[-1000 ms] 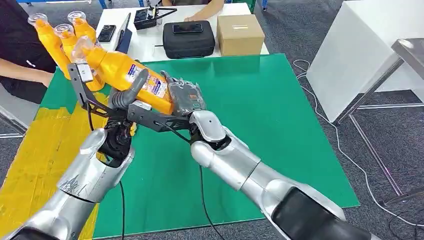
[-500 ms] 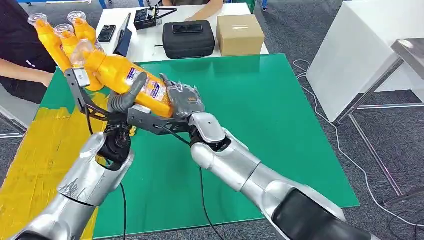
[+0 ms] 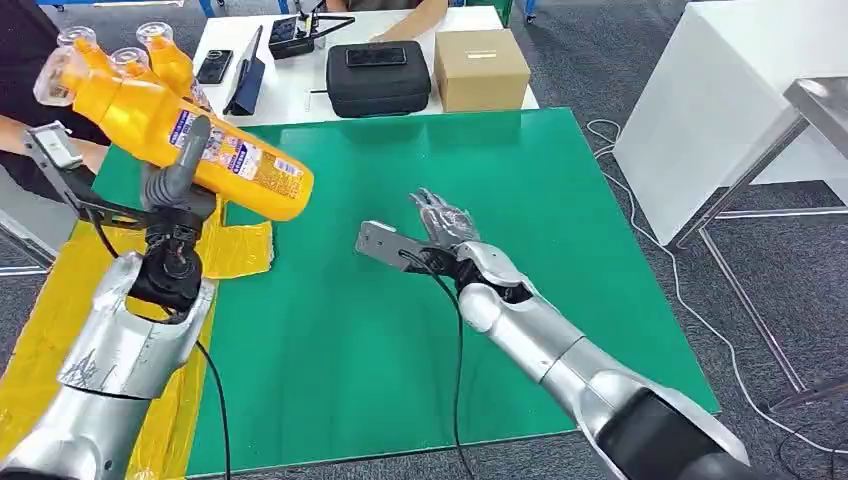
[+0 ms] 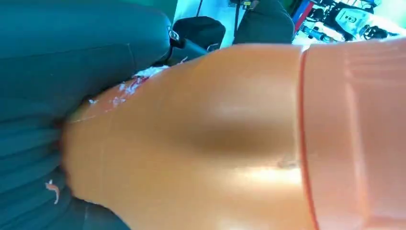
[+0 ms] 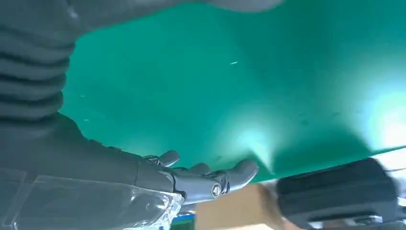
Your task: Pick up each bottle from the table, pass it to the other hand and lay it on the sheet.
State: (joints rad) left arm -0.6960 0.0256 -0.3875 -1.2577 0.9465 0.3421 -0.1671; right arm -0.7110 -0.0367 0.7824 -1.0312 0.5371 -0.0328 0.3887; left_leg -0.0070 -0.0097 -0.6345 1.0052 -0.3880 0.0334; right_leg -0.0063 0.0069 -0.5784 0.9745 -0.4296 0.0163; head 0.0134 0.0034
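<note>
Orange bottle (image 3: 185, 130): left hand (image 3: 175, 190) was gripping it alone, raised and tilted over the table's left side, cap pointing up and away.
Right hand (image 3: 440, 225): let go, fingers spread, nothing in it, hanging over the green mat (image 3: 520, 200). A second earlier it was right up against the bottle.
Meaning: handover looked done, I'd say.
Yellow sheet (image 3: 70, 300): just below the left arm, so laying it down seemed next.
Other bottles (image 3: 140, 60): standing behind.

Bright, even light fills the head view with soft shadows. The bottle (image 4: 230, 139) pressed against the left hand is blurred and shiny; beyond the right hand (image 5: 191, 179), glare whitens the green mat (image 5: 287, 86).
</note>
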